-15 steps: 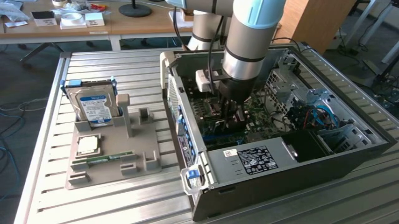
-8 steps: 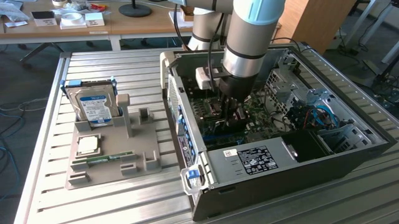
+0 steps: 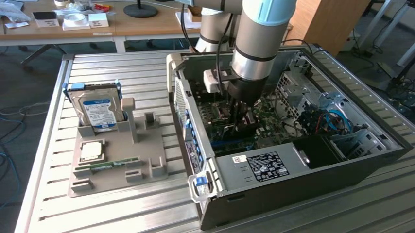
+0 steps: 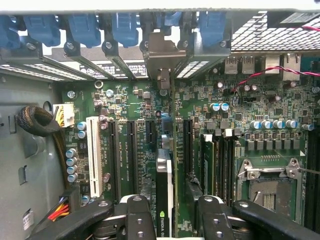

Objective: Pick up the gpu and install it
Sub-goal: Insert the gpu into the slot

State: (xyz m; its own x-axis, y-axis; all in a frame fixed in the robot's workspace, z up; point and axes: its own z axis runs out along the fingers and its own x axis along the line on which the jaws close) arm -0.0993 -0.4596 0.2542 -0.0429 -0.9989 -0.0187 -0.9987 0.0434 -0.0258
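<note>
A silver hard drive with a blue-white label is standing upright in a grey holder tray on the metal counter. A CPU chip and a slim RAM stick are lying on that tray. Beside it, toward the exterior view's right, an open computer case is lying, exposing its green motherboard, a white expansion slot and blue slot latches.

lab/workshop | alu slat bench | open PC case | desks behind
</note>
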